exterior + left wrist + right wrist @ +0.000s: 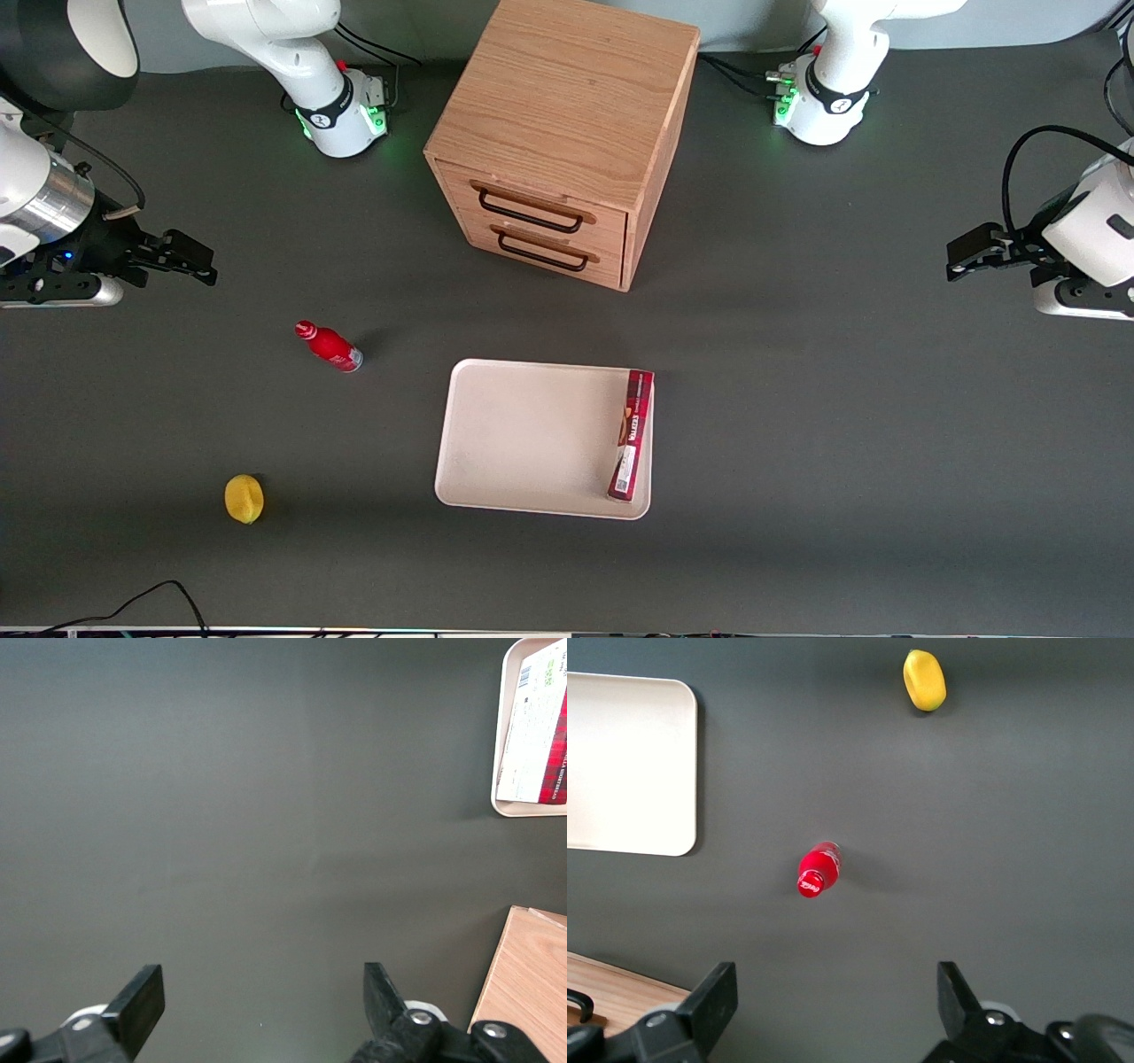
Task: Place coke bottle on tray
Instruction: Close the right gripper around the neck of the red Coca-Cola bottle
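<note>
one coke bottle (329,346) upright on table, well apart from the spread-fingered gripper (190,257)

Table (797,399): dark grey matte top — fills nearly the whole scene.
Drawer cabinet (567,133): light oak wood, standing on the table; two drawers with dark bar handles on its front.
Wall (1019,27): pale grey-blue strip along the table's edge.
Light: even and soft — faint shadows only.
</note>
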